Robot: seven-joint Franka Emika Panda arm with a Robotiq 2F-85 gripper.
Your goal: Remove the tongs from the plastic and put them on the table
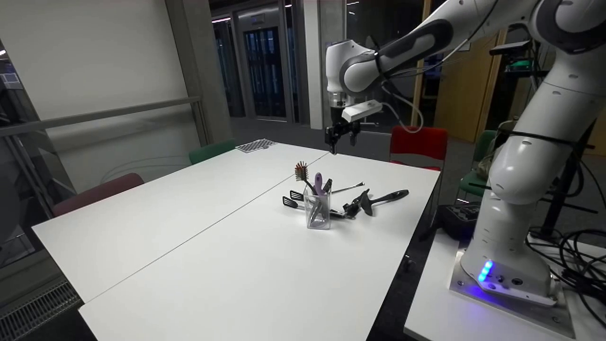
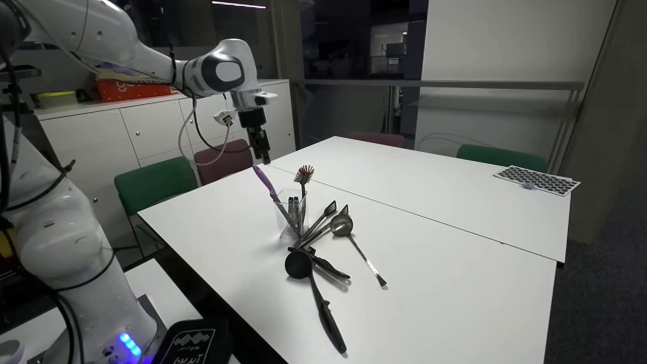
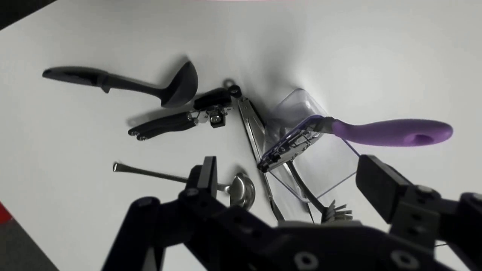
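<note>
In an exterior view, the plastic (image 1: 323, 223) stands towards the tabletop's (image 1: 236, 284) robot-side edge; the claw (image 1: 343, 146) hangs higher, spread and empty. In an exterior view, slotted tongs (image 2: 322, 216) lie just beside the plastic, perhaps already removed. In the wrist view, if the metal utensil (image 3: 292, 147) inside is meant, we should lift it straight, missing the purple handle (image 3: 391, 131).

Clear plastic holder (image 3: 328, 162): overhead entry restricted by purple handle (image 3: 388, 132), dish brush (image 2: 304, 174). Tongs (image 3: 253, 130), can opener (image 3: 180, 121), black ladle (image 3: 130, 84), steel ladle (image 3: 241, 192) obstruct 1 flank; opposite flank open, bare table (image 3: 395, 75).
</note>
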